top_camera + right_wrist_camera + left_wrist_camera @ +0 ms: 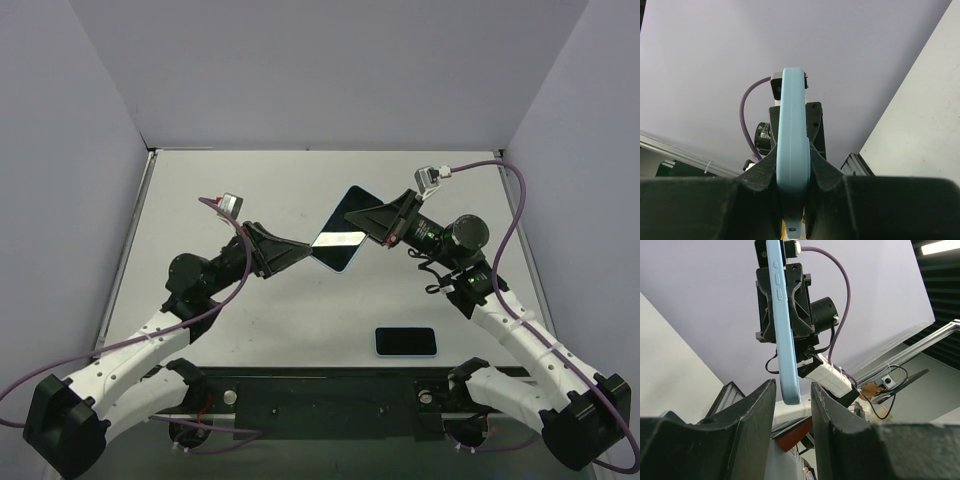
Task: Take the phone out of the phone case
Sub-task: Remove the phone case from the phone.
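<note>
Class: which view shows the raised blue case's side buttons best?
Left wrist: the blue case stands edge-on, buttons plain. Right wrist shows only a bare end edge; top external only its broad face.

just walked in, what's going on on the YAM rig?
The light-blue phone case is up in the air over the table. The right hand is clamped on one end; the left hand straddles the other, fingers not closed on it. A dark-screened slab lies flat by the table's near edge.

Legible text, labels, brands, numbers, signs: none readable in any view, on any item or surface.
</note>
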`<move>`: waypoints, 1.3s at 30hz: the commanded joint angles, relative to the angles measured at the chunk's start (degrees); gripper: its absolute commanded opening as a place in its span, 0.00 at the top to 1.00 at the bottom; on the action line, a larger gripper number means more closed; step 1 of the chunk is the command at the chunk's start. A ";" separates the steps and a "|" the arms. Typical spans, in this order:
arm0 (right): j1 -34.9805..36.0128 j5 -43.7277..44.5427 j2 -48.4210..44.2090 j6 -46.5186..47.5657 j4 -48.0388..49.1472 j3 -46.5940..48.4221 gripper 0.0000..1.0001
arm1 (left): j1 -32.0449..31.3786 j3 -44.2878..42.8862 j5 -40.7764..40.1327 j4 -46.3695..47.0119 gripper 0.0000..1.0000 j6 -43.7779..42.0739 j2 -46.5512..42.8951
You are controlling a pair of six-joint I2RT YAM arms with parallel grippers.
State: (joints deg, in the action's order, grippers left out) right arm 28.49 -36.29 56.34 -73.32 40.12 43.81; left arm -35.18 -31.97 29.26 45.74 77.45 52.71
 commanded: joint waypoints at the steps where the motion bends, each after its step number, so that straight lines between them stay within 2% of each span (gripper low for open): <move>1: -0.10 1.05 -2.11 -1.12 8.57 0.57 1.00 | -0.24 -2.49 1.15 3.66 0.58 -0.11 0.29; 6: -0.10 1.49 -2.11 -1.21 8.49 0.22 1.00 | -0.24 -2.66 1.33 4.19 0.64 0.33 0.64; 9: -0.10 1.75 -2.11 -1.21 8.49 0.31 1.00 | -0.33 -3.28 1.51 4.10 0.75 0.86 1.17; 14: -0.10 2.89 -2.28 -1.13 6.30 0.22 1.00 | -0.50 -3.54 1.94 7.86 0.84 2.00 1.78; 15: -0.10 3.07 -2.28 -1.12 5.68 0.31 1.00 | -0.59 -3.63 2.12 9.18 0.93 2.79 1.96; 17: -0.01 3.07 -1.58 -2.52 4.79 0.31 1.00 | -0.77 -3.98 2.30 14.89 1.00 4.71 3.01; 20: 0.07 1.32 0.87 -6.47 9.43 0.13 1.00 | -0.77 -6.34 2.39 24.20 1.00 7.62 4.42; 22: -0.01 0.96 1.84 -10.60 14.01 -0.04 1.00 | -0.86 -7.84 1.95 26.85 1.00 7.98 5.47; 27: 0.16 1.48 3.25 -21.49 24.11 2.33 1.00 | -0.68 -7.94 0.89 29.49 1.00 3.33 6.88; 30: 0.16 2.89 4.66 -30.09 30.26 4.61 1.00 | -0.42 -6.53 0.28 35.46 1.00 1.92 8.72; 34: 0.34 4.48 7.73 -38.81 40.90 7.33 1.00 | -0.15 -8.11 -0.16 45.57 1.00 6.11 16.79; 36: 0.86 4.48 7.82 -39.01 40.39 8.21 1.00 | -0.33 -10.83 0.53 48.31 1.00 9.10 20.66; 39: 1.48 4.21 6.86 -37.60 39.16 9.01 1.00 | -0.50 -13.91 1.68 45.95 1.00 9.39 23.14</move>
State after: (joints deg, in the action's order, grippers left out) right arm 27.88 -32.51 66.24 -103.35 63.33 46.63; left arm -35.18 -42.59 27.90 78.81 86.56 71.44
